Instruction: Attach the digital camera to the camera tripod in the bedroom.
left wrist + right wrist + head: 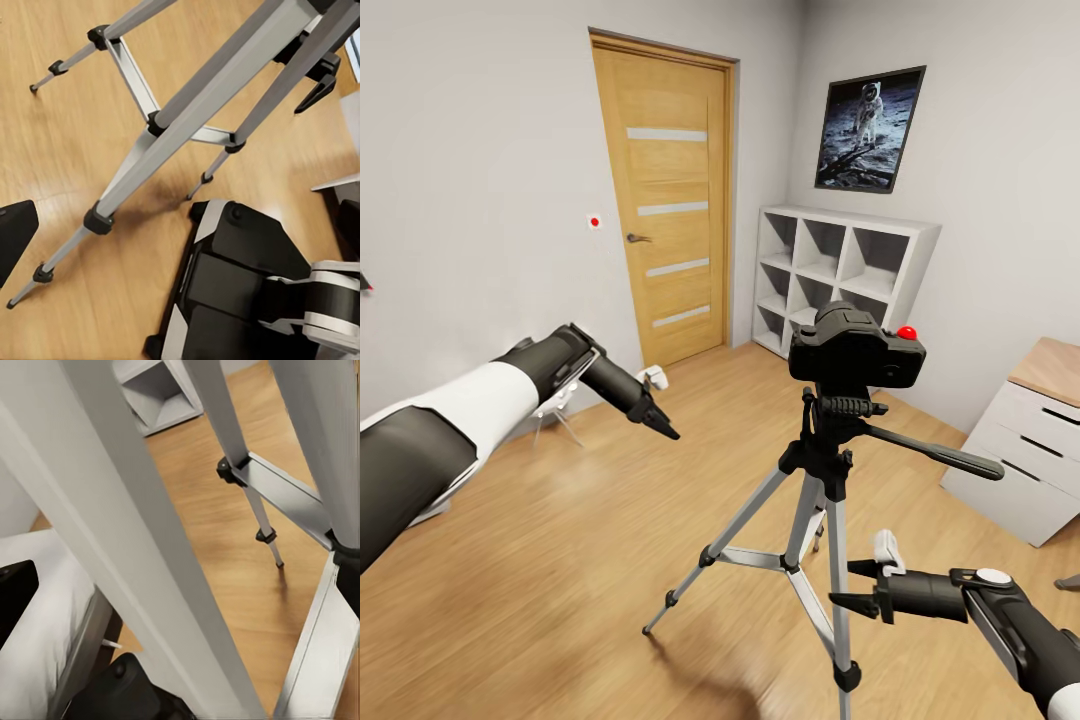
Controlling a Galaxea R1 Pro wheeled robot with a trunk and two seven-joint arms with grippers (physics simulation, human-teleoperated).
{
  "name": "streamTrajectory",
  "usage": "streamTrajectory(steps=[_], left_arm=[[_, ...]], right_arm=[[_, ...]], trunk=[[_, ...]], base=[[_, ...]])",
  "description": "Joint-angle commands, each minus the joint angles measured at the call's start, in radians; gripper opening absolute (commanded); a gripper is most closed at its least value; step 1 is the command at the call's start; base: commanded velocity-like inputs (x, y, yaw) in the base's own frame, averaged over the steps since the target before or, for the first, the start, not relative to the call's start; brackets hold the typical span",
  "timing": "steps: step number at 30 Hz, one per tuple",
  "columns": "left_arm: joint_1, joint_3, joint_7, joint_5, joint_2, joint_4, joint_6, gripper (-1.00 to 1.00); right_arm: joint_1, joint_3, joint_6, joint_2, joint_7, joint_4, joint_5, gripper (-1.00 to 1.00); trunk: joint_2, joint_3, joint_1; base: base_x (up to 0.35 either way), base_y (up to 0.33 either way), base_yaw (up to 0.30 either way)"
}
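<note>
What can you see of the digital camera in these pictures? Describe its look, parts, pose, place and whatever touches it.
The digital camera is a small, matt black DSLR-shaped body with a raised hump on top and a round red button at one upper corner. It sits upright and level on the black head of the camera tripod, above the long pan handle, in front of the white cube shelf. Only the tripod head touches it; both grippers are clear of it.

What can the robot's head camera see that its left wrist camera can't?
The head view alone has the digital camera sitting on top of the camera tripod, plus the wooden door, astronaut poster and white cube shelf. The left wrist view alone looks down on the robot's black base. Both show the tripod's silver legs and the wood floor.
</note>
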Motion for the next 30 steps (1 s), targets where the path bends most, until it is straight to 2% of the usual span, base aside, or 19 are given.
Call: streamTrajectory(steps=[1,15,17,30], left_arm=[[0.0,-0.008,-0.003,0.007,0.003,-0.001,0.01,1.0],[0.036,-0.008,-0.003,0.007,0.033,-0.001,0.005,1.0],[0.046,-0.008,-0.001,0.007,0.038,-0.001,0.004,1.0],[0.079,-0.008,0.034,0.027,0.04,-0.002,0.004,1.0]], right_arm=[[-0.001,0.005,0.01,-0.003,0.0,0.0,-0.01,1.0],[-0.001,0.005,0.01,-0.022,-0.003,0.006,-0.011,1.0],[-0.001,0.005,0.01,-0.034,-0.003,0.016,-0.011,1.0],[-0.001,0.005,0.009,-0.064,-0.003,0.037,-0.01,1.0]], trunk=[[-0.002,-0.002,0.001],[-0.002,-0.002,0.001],[-0.002,-0.002,0.001],[-0.002,-0.002,0.001]], base=[[0.0,0.0,0.0],[0.0,0.0,0.0],[0.0,0.0,0.0],[0.0,0.0,0.0]])
